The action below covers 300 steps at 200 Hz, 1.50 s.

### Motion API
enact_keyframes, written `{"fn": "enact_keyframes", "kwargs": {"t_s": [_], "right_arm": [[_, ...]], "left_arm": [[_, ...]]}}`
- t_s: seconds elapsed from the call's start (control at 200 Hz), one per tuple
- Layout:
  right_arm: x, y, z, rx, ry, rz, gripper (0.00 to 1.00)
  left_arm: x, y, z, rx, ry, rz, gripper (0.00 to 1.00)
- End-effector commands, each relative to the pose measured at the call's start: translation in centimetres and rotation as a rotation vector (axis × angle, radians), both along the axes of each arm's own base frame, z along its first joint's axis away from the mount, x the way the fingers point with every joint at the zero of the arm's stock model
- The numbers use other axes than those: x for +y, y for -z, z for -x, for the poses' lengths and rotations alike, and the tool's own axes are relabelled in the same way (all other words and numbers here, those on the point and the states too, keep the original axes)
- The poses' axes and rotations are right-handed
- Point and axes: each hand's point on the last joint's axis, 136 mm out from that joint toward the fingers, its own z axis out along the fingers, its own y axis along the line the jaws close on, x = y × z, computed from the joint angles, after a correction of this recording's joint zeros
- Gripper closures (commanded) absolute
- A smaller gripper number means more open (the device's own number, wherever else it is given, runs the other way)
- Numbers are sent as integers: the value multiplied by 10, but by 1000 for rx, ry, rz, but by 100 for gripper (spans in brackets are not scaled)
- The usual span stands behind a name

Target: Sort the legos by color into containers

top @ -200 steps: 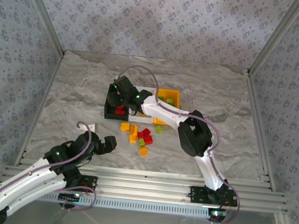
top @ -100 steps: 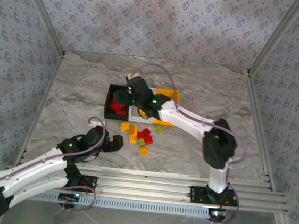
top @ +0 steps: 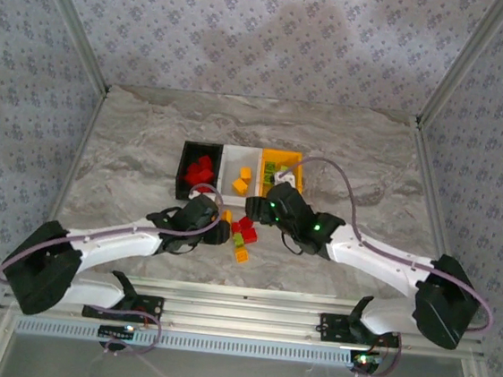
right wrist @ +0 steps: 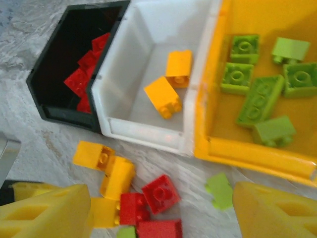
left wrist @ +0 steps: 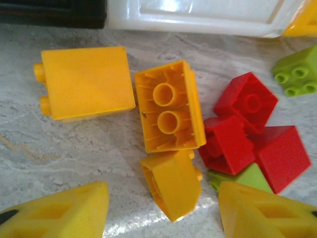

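The containers sit in a row: black bin with red legos, white bin with two orange legos, orange-yellow bin with several green legos. Loose legos lie on the table in front of them: orange, red and green. My left gripper is low over this pile, its jaws open on either side of a tilted orange brick with gaps showing. My right gripper hovers open above the pile, holding nothing.
Both grippers, the left and the right, crowd the small pile just in front of the bins. Marbled tabletop stretches to either side, bounded by metal rails and patterned walls.
My left arm reached right and forward onto the pile and its jaws narrowed around an orange brick. My right gripper left the black bin, drew back toward the pile and opened wider.
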Motion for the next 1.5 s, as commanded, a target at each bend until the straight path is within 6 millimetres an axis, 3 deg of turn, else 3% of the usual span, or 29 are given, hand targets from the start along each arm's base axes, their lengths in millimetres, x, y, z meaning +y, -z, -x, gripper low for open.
{"fn": "enact_keyframes", "kwargs": {"t_s": [0.0, 0.165, 0.42, 0.54, 0.695, 0.84, 0.964, 1.129, 1.314, 1.419, 1.494], "right_arm": [[-17, -13, 2, -38, 74, -47, 22], [-27, -15, 7, -52, 82, -47, 22], [-41, -17, 11, -66, 110, -51, 22], [-43, -17, 13, -64, 113, -57, 22], [-47, -15, 14, -62, 129, -69, 22], [-52, -8, 16, -50, 143, -66, 21], [-57, -1, 19, -31, 154, -50, 22], [-62, 7, 22, -9, 160, -34, 22], [-61, 15, 28, 18, 146, -44, 21], [-63, 19, 32, 27, 141, -37, 21], [-66, 22, 34, 33, 146, -29, 20]], "left_arm": [[-17, -6, -10, -25, 35, 21, 43], [-17, 13, -12, -4, 35, -25, 48], [-11, 26, 1, 46, 33, -43, 72], [-2, 15, 11, 42, 23, -41, 79], [5, -31, 9, -35, -1, -6, 79], [-3, -81, -23, -132, -22, 15, 77], [-19, -96, -66, -169, -42, 0, 77], [-37, -88, -121, -165, -64, -67, 77], [-51, -70, -159, -138, -79, -142, 75], [-56, -63, -168, -123, -81, -160, 67], [-59, -66, -172, -121, -80, -151, 54]]}}
